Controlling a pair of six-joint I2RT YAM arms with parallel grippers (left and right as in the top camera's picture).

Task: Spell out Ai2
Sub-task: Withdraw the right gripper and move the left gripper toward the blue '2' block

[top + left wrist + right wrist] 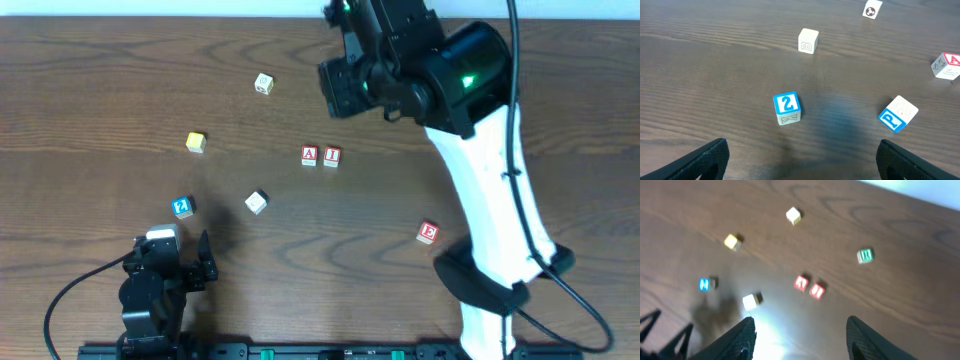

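Red block A (309, 155) and red block I (332, 156) sit side by side mid-table, and also show in the right wrist view as A (800, 282) and I (816, 290). Blue block 2 (182, 207) lies just ahead of my left gripper (172, 262), which is open and empty. In the left wrist view the 2 block (787, 107) stands upright beyond the open jaws (800, 160). My right gripper (340, 90) hangs high over the far side of the table, its jaws (800, 330) open and empty.
A blue P block (897, 114) lies right of the 2. A yellow block (195, 142), a white block (263, 84) and a red E block (428, 233) lie scattered. A green block (865, 255) shows only in the right wrist view.
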